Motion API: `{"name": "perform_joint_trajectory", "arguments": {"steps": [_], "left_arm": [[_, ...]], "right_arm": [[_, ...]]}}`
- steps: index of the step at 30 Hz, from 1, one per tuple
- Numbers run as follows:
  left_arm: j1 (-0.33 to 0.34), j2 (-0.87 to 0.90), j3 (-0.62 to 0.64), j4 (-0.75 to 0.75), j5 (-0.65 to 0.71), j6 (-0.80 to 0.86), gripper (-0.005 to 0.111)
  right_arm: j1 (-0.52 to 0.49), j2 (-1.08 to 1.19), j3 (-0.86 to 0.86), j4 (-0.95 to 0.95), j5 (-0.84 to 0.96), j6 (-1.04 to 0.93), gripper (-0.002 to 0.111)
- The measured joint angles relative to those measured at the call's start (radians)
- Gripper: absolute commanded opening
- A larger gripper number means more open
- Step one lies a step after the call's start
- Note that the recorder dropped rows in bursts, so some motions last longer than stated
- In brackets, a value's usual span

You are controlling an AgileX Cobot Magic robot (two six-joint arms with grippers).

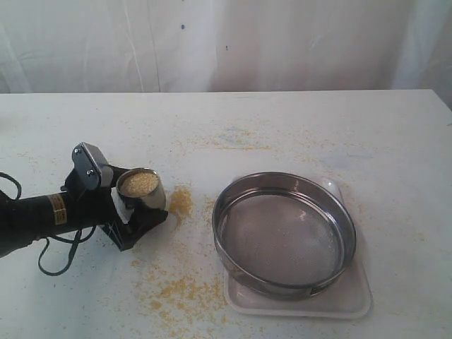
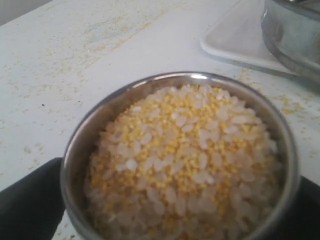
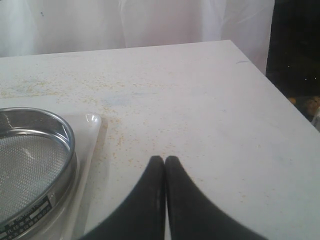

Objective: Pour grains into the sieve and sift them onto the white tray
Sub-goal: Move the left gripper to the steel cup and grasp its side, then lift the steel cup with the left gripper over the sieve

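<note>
Lying nearest the front of the white table (image 1: 282, 120) is a loose yellow spill (image 1: 176, 288), with a denser patch farther back, just beside the cup (image 1: 145, 198). The white tray (image 1: 353, 300) rests flat at the front right. The sieve (image 1: 282, 236) stands upright on it and covers most of it, so only the tray's front rim and corners show; the mesh looks almost bare. To the left, well apart from the sieve, the left gripper (image 1: 138, 208) holds its black fingers open around the small steel cup. The cup is upright and filled nearly to the brim with the grains (image 2: 185, 160), yellow mixed with paler bits. The right gripper (image 3: 165, 161) hangs over the table near a corner of the tray, its fingers pressed together on nothing. Between cup and sieve the surface is open, dusted only with spill. Behind both, the tabletop runs on, lightly speckled, to its far edge, where a white curtain (image 1: 212, 42) hangs. In the right wrist view the table's side edge meets a dark gap beyond the gripper.
</note>
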Motion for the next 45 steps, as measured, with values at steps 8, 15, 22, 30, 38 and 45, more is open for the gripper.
{"name": "perform_joint_trajectory", "arguments": {"steps": [8, 15, 22, 30, 38, 45], "left_arm": [[-0.006, 0.095, -0.090, 0.004, -0.035, -0.032, 0.105], [-0.006, 0.148, -0.139, 0.006, -0.077, -0.046, 0.105], [-0.006, 0.154, -0.151, 0.020, -0.083, -0.046, 0.071], [-0.010, 0.154, -0.151, 0.038, -0.088, -0.004, 0.000], [-0.010, 0.154, -0.151, 0.040, -0.088, 0.002, 0.000], [-0.010, 0.139, -0.151, 0.049, -0.077, 0.002, 0.000]], "right_arm": [[0.000, 0.000, 0.000, 0.000, 0.000, 0.000, 0.000], [0.000, 0.000, 0.000, 0.000, 0.000, 0.000, 0.000], [0.000, 0.000, 0.000, 0.000, 0.000, 0.000, 0.000], [0.000, 0.000, 0.000, 0.000, 0.000, 0.000, 0.000], [0.000, 0.000, 0.000, 0.000, 0.000, 0.000, 0.000], [0.000, 0.000, 0.000, 0.000, 0.000, 0.000, 0.000]]}}
